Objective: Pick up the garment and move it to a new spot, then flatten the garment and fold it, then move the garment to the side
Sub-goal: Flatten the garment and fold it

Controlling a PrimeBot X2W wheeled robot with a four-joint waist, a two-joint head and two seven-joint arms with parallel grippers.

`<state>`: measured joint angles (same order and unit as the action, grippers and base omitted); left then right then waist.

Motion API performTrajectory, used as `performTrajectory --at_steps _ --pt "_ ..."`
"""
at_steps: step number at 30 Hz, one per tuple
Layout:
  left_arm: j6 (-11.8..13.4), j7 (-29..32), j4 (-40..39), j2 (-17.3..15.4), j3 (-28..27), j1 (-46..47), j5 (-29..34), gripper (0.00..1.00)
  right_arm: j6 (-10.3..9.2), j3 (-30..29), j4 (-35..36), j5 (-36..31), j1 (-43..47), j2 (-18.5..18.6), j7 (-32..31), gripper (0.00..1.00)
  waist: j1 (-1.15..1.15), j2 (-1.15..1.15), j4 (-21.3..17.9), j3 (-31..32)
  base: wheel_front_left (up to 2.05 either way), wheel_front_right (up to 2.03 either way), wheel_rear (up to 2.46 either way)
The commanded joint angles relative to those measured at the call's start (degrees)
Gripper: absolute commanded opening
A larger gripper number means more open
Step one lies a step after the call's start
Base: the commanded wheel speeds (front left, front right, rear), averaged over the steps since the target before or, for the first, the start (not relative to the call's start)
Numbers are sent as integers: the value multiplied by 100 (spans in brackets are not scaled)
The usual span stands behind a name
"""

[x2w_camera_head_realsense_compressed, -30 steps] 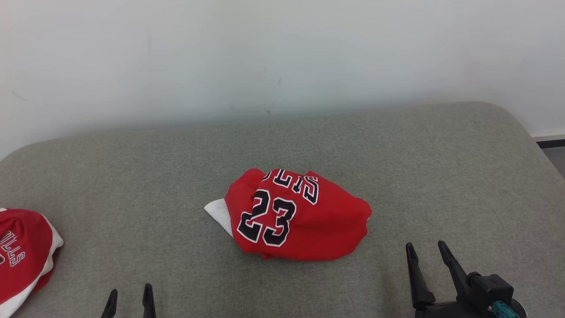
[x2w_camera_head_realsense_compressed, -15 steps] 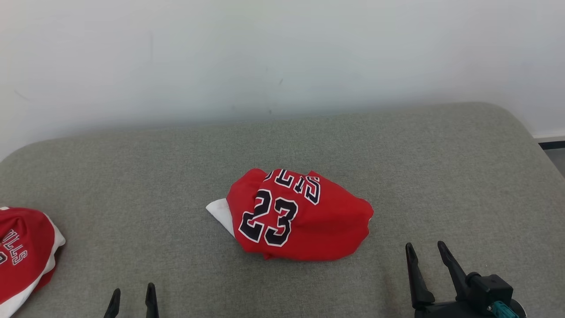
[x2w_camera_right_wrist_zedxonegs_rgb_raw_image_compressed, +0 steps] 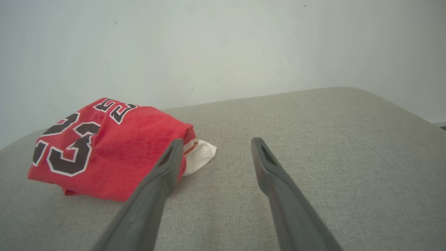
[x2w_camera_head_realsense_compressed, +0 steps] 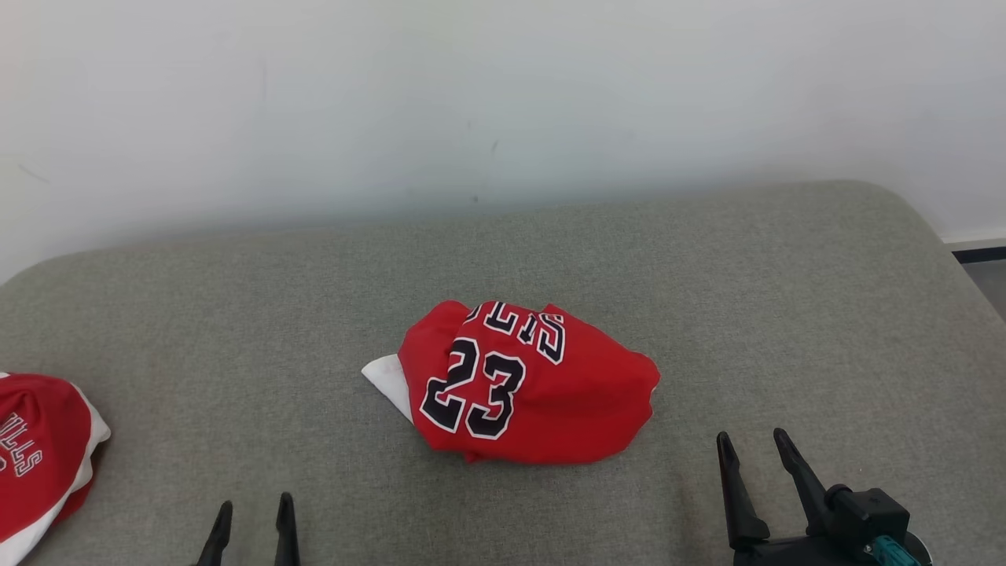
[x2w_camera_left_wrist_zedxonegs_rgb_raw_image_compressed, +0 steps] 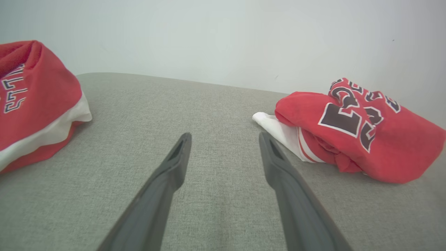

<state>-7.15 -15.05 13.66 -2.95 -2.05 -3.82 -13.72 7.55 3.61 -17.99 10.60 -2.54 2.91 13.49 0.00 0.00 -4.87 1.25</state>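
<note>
At the lower left edge of the head view a second red jersey [x2w_camera_head_realsense_compressed: 39, 448] lies bunched on the grey padded surface [x2w_camera_head_realsense_compressed: 236, 314]; leave it alone. Just right of it, at the bottom edge, your left gripper [x2w_camera_head_realsense_compressed: 254, 509] shows its two dark fingers parted and holding nothing. In the centre of the frame sits the garment [x2w_camera_head_realsense_compressed: 526, 385], a crumpled red jersey numbered 23, with a white flap [x2w_camera_head_realsense_compressed: 387, 381] poking out on its left side, apart from both grippers. At the lower right your right gripper [x2w_camera_head_realsense_compressed: 750, 439] is likewise spread and empty, somewhat nearer the heap. The step in hand looks like the first pick-up: bring a gripper in low, pinch a raised fold of cloth rather than the cushion beneath, and lift clear before carrying. Against the picture a second ago, the left gripper's fingers reach a little higher and further right in the frame; the garment lies as it did
</note>
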Motion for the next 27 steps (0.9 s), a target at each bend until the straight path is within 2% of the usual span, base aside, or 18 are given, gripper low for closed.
performTrajectory --at_steps 1,8,15,21,27 --pt "-38 -19 77 -10 25 143 8 100 -13 2 8 42 3 -4 26 100 0 0 -6 -8 0 0 0" --pt "-25 456 1066 -216 173 1357 -151 100 -13 195 78 50 -120 -3 -14 100 0 0 -250 -174 0 0 0" --pt "60 1095 1748 -348 7 2486 -414 100 -13 427 214 118 -320 -4 -3 100 0 0 -761 -653 0 0 0" --pt "164 1847 2328 -515 -137 2971 -651 100 -13 594 224 238 -528 -5 45 100 0 0 -1227 -1060 0 0 0" --pt "212 2384 2629 -625 -174 3245 -813 100 -13 582 210 296 -604 -5 115 100 0 0 -1418 -1273 0 0 0"
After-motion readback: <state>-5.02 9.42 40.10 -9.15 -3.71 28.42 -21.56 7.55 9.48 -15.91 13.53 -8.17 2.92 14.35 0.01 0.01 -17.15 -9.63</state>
